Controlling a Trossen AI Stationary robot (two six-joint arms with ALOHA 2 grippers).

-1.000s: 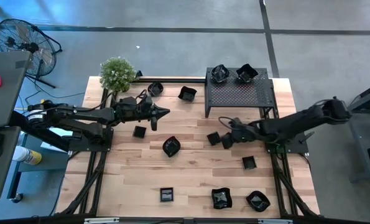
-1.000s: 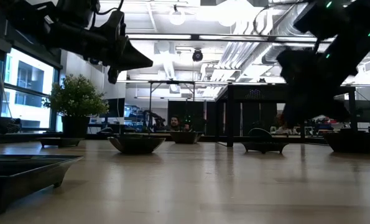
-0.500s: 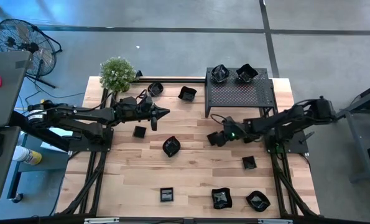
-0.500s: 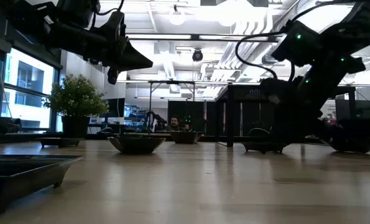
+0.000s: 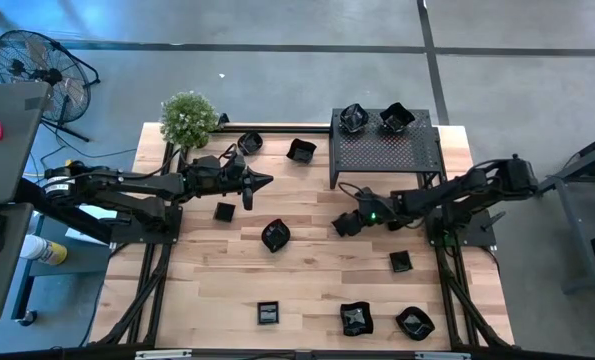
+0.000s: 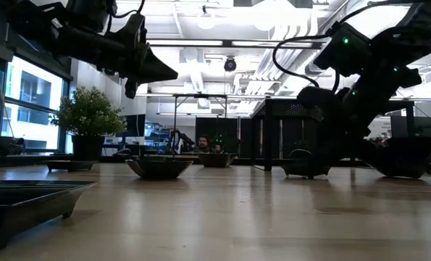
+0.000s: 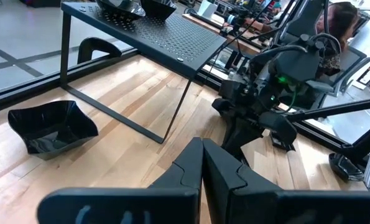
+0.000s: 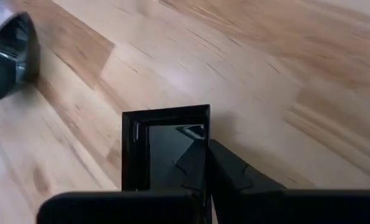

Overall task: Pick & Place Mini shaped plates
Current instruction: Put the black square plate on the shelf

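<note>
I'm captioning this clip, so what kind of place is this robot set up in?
Probably a robotics lab or workshop in an open industrial hall: bare concrete floor, exposed ceiling ducts, a floor fan, and more workstations behind the wooden table.

The high view looks straight down on the whole wooden surface (image 5: 307, 270). The low view sits at surface height, looking level across it into the room. The left wrist view faces across toward the perforated stand (image 7: 166, 34) and the other arm. The right wrist view looks close down at a square plate (image 8: 166, 146).
</note>
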